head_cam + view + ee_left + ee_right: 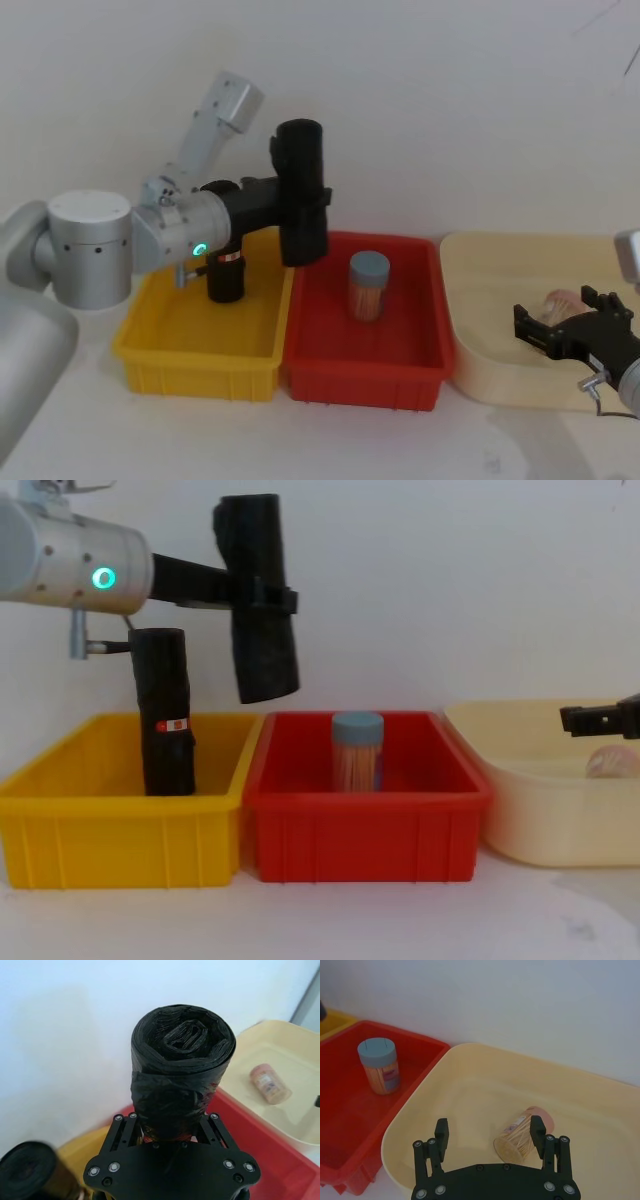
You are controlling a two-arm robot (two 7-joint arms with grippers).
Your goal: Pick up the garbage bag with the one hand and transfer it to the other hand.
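The left gripper [305, 198], long, black, two-fingered, on the silver-grey arm w/ the green ring, is clamped across the mid part of the garbage bag [302, 170], a black wrinkled plastic roll, cylinder-shaped, w/ a red sticker on the palm side. The bag hangs in the air above the left edge of the red plastic bin [365, 385], nearly upright w/ a slight tilt, touching nothing else. The right gripper [489, 1134], same black two-finger type, blue-ringed arm per the task, sits well to the right of the red bin, low over a cream plastic tub [470, 1050]. Its jaws are wide apart and hold nothing. A toothpick jar [520, 1135] lies on its side close by.

Left of the red bin, in a yellow plastic bin [195, 365], stands a second black roll w/ a red-and-white sticker [165, 710]; not the target.

Handling, as a judgement: prob. light, firm at the core but soft on the outside. Loose film layers may squash or slide under the pads, esp. w/ a shallow pinch. Free length shows above and below the left fingers; the lower half, nearer the red bin, looks the better place for the right gripper, square across the roll and clear of the left fingers.
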